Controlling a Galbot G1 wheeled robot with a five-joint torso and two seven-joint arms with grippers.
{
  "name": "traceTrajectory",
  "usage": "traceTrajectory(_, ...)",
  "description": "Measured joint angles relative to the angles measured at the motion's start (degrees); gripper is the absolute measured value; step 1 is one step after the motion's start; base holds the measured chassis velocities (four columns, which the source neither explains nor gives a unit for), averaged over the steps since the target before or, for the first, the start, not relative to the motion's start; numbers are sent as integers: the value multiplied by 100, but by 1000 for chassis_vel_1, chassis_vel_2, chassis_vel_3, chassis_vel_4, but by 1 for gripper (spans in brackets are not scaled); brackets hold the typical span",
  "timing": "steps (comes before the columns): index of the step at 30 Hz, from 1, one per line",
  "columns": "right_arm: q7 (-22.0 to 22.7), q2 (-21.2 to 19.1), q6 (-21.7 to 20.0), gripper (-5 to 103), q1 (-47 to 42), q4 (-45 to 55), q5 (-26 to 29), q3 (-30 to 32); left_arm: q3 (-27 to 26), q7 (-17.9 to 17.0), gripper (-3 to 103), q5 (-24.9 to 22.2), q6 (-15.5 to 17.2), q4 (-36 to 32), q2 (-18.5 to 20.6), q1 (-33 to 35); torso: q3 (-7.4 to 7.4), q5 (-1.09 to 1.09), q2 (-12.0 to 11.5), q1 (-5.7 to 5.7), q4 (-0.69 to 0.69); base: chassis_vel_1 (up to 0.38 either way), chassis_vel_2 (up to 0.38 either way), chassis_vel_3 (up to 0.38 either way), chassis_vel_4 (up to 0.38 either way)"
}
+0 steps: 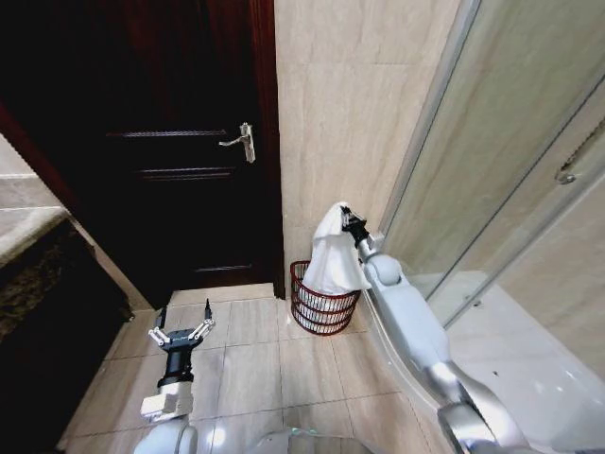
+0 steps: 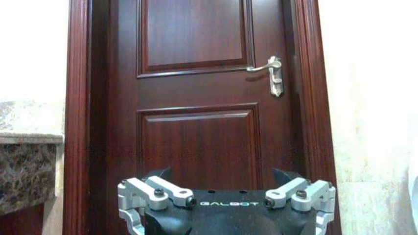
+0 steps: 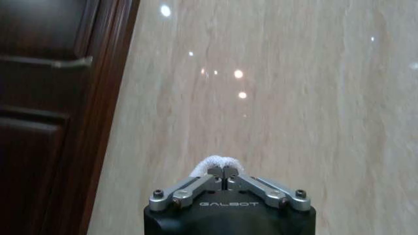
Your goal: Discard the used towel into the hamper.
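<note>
A white towel (image 1: 333, 255) hangs from my right gripper (image 1: 347, 219), which is shut on its top. The cloth drapes straight down into the mouth of the hamper (image 1: 321, 305), a dark red-brown open-weave basket on the floor against the beige wall. In the right wrist view the right gripper (image 3: 222, 172) has its fingertips pressed together on a white tuft of towel (image 3: 216, 162). My left gripper (image 1: 181, 333) hangs open low at the left, above the floor tiles and facing the door. Its knuckles (image 2: 160, 193) show in the left wrist view.
A dark wooden door (image 1: 180, 142) with a metal lever handle (image 1: 242, 141) stands closed behind the hamper's left. A glass shower screen (image 1: 492, 161) and its curved white base (image 1: 510, 359) fill the right. A dark stone counter (image 1: 38, 284) lies at left.
</note>
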Motion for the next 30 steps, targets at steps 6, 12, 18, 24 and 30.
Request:
traceTrajectory(6, 88, 71, -18, 0, 546, -53, 208, -126, -53, 6, 100, -91, -31, 46, 0, -5, 0, 0, 0, 0, 0, 0, 0, 0, 0)
traceTrajectory(12, 269, 247, -122, 0, 1157, -121, 568, -323, -77, 10, 100, -147, -71, 124, 0, -25, 0, -2, 0, 0, -1, 0, 0, 0, 0)
traceTrajectory(18, 236, 634, 15, 0, 1267, -539, 809, -370, -118, 13, 100, -206, -82, 138, 0, -45, -1, -2, 0, 0, 1, 0, 0, 0, 0)
traceTrajectory(24, 141, 910, 50, 0, 815, -904, 745, -133, -130, 16, 100, -278, -100, 135, 0, -34, -1, -1, 0, 0, 2, 0, 0, 0, 0)
traceTrajectory(30, 35, 991, 177, 0, 280, -1679, 22, 424, -187, 19, 100, -410, -151, 154, 0, -6, 0, 0, 0, -1, 0, 0, 0, 0, 0)
